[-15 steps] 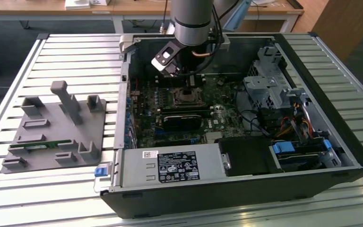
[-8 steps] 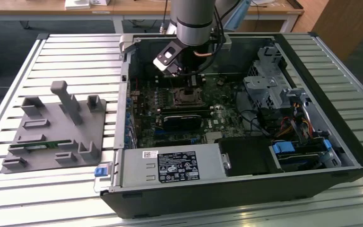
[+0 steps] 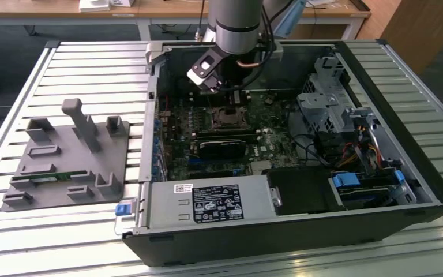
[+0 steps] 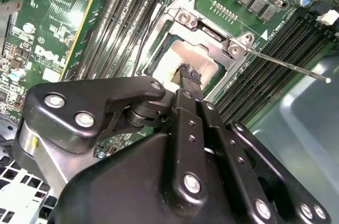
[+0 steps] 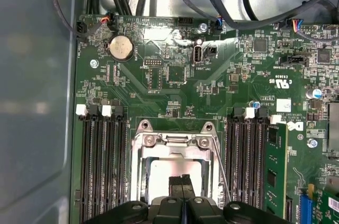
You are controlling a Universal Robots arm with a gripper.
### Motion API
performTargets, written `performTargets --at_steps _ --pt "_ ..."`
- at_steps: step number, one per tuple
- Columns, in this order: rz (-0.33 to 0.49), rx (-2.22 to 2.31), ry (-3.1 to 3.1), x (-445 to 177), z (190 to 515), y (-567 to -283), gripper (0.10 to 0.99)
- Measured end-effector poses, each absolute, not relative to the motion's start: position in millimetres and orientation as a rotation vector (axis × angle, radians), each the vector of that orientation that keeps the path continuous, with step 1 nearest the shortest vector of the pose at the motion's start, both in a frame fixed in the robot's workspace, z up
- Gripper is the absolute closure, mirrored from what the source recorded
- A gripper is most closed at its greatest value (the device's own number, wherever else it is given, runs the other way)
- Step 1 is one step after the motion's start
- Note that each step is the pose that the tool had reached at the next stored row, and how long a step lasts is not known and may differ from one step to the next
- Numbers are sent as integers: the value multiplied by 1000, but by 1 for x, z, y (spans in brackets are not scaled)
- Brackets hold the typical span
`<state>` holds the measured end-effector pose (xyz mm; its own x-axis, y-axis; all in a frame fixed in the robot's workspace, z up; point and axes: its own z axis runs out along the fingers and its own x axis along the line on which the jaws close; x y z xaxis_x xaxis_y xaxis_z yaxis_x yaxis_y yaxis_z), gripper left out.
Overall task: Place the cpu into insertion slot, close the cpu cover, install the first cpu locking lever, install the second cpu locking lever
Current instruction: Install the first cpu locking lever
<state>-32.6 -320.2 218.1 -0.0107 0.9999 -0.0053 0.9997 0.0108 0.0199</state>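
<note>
Right now I am seeing the gripper (image 3: 235, 98) hanging at the upper middle of the exterior view, inside the open computer case (image 3: 283, 242). Its fingers (image 5: 175, 187) are pressing together, narrow, gripping nothing. In both wrist views the tips are sitting over the cpu (image 4: 183, 54), which is lying in the insertion slot (image 5: 145, 179) with the cpu cover (image 5: 172, 140) framing it. A thin locking lever (image 4: 288, 65) is jutting out beside it.

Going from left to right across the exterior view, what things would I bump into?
Grey rack → socket → drive cage → wooden panel
</note>
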Motion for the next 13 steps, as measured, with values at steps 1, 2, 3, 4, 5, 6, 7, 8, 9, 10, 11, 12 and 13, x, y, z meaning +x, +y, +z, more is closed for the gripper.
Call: performTargets --at_steps 1,2,3,4,5,6,7,8,9,10,11,12,13 --pt "16 2197 2221 -33 219 -320 980" --pt "16 2197 2221 -33 220 -320 980" --pt "16 2197 2221 -33 221 -320 980" --pt "16 2197 2221 -33 222 -320 980" --pt "16 2197 2221 -33 223 -320 980" --pt "16 2197 2221 -33 224 -320 980" --pt "17 2197 2221 -33 226 -320 980" --pt "16 2197 2221 -33 227 -320 980" --pt "16 2197 2221 -33 229 -320 980" --pt "16 2197 2221 -33 230 -320 980" --pt "16 2197 2221 -33 232 -320 980" --pt "17 2197 2221 -33 234 -320 980" --pt "16 2197 2221 -33 237 -320 980"
